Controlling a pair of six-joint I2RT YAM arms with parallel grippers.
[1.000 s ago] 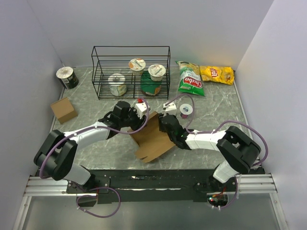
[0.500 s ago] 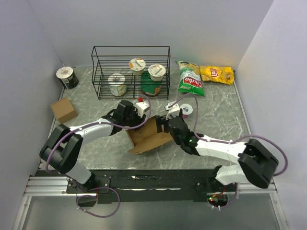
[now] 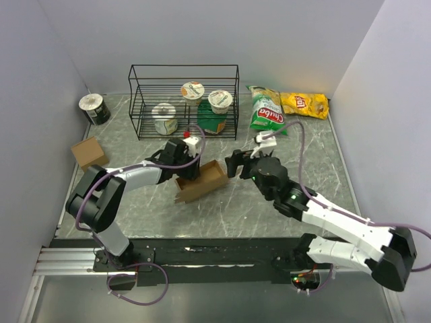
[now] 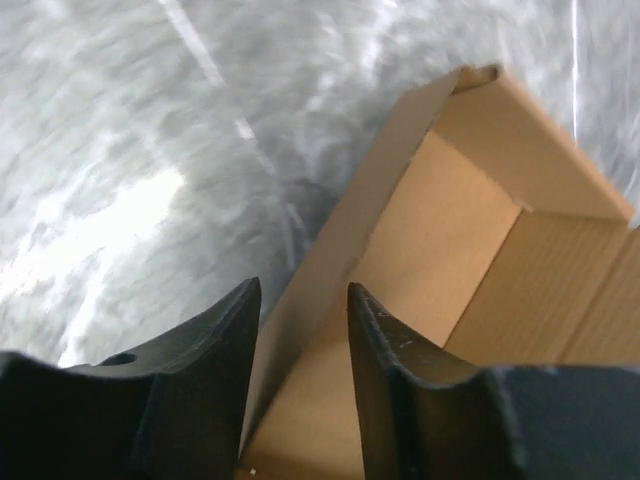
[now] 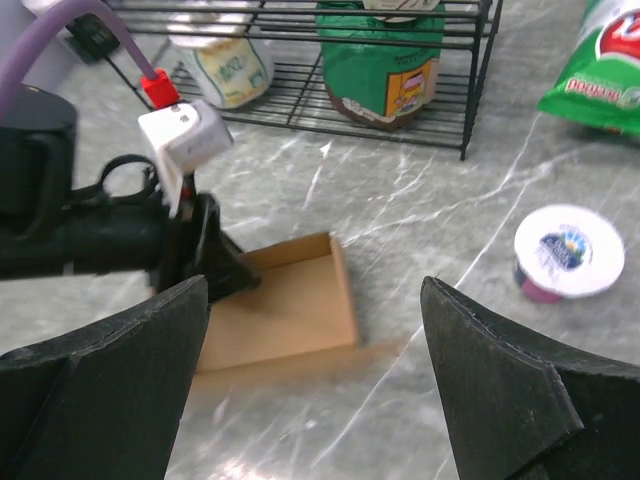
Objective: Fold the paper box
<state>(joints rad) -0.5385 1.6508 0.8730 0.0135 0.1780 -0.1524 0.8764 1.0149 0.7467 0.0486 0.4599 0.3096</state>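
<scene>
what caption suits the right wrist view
Open right gripper faces the paper box; left gripper straddles its wall

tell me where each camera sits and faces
top external: above and behind the robot, looking down at the table; both arms show.
left wrist: on the left gripper, looking down at the paper box wall between its fingers.
right wrist: on the open right gripper, facing the wire rack; own fingers show.
shared: all see the paper box.

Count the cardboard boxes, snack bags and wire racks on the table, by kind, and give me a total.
Cardboard boxes: 2, the paper box and the small cube box
Snack bags: 2, the green bag and the yellow bag
Racks: 1, the wire rack
Total: 5
</scene>
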